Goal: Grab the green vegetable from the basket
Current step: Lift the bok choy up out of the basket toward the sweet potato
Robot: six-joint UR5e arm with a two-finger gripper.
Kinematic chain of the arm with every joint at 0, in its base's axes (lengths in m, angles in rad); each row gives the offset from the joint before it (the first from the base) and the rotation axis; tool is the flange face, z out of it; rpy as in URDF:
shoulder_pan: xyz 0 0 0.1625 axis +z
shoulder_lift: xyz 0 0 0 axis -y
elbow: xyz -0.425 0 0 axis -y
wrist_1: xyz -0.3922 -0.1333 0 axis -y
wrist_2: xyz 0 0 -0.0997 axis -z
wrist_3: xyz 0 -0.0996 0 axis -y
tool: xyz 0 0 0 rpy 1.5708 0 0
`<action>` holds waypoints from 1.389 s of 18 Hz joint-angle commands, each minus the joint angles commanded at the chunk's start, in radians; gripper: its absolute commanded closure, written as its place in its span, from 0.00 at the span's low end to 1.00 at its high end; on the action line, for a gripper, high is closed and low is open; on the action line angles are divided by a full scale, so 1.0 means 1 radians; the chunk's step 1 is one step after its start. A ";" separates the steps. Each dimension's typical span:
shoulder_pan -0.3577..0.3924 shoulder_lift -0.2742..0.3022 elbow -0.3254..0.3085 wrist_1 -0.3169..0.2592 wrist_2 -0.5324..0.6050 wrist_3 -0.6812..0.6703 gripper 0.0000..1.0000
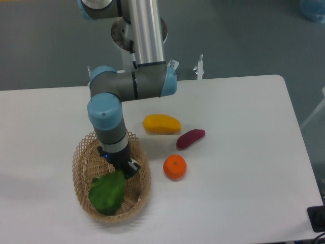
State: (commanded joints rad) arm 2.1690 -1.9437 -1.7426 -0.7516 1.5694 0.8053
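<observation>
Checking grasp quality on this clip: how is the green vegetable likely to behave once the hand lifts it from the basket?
The green vegetable is mostly broad leaf, so it probably flops below the hand, which sits at its top end. It looks light for its size. Held by its top end in the basket, it seems unlikely to roll, unlike the orange.

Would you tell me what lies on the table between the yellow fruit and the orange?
In the camera view, the purple sweet potato lies partly between the yellow fruit and the orange, offset to the right; the rest is bare table.
</observation>
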 joint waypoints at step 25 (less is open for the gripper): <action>0.445 0.089 0.252 -0.359 -0.147 0.495 0.66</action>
State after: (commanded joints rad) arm 2.6138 -1.8546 -1.4911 -1.1106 1.4220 1.3007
